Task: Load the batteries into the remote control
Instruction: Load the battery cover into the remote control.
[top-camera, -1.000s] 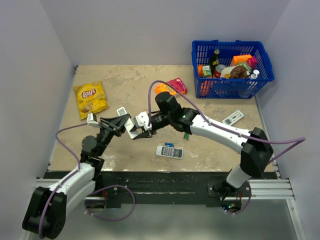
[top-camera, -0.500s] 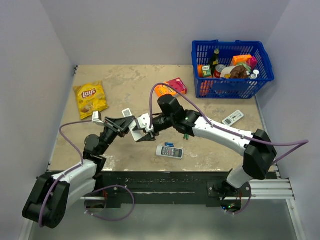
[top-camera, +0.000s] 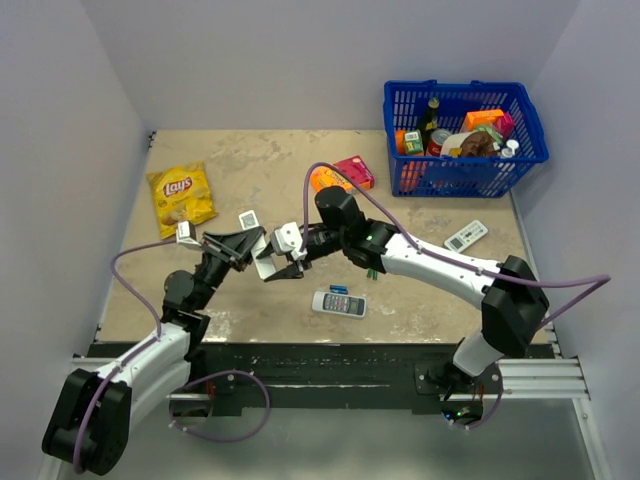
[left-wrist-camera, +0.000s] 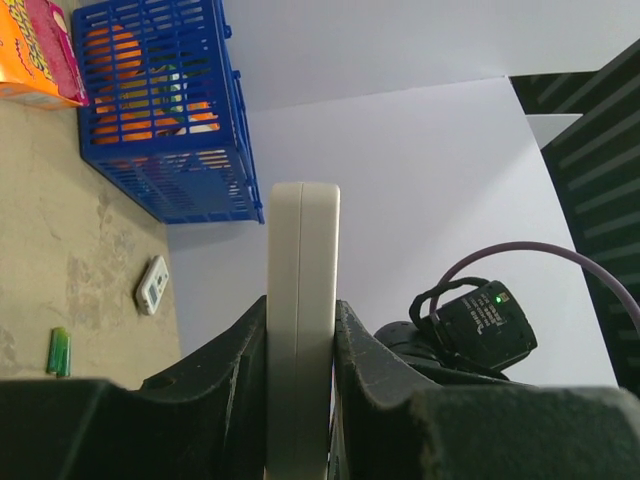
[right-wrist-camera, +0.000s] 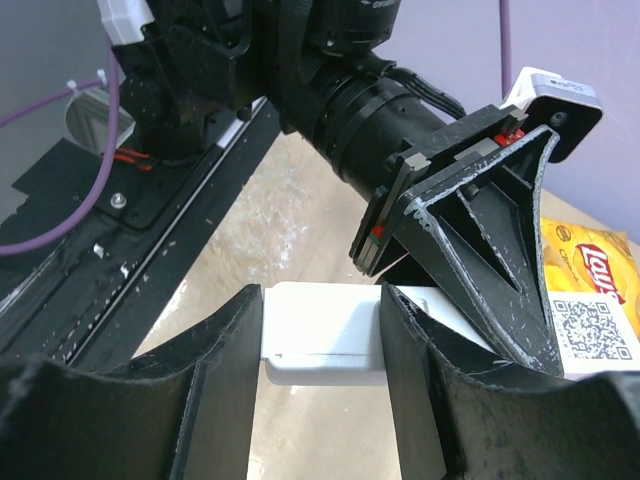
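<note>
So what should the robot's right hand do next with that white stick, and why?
Probably close the right gripper on the free end of the remote control. The left gripper clamps that slim white remote, while the right fingers stand apart either side of its end; whether they touch it is unclear. A firm hold there would likely let the two arms pull it open.

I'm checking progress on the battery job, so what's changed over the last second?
Hardly anything overall. The left gripper, clamped on the slim white stick-shaped remote, edged toward the right gripper, then swung back; that gripper, at the remote's end, shifted with it. No visible pickup or release. The yellow crisp bag and blue plastic basket stayed put.
</note>
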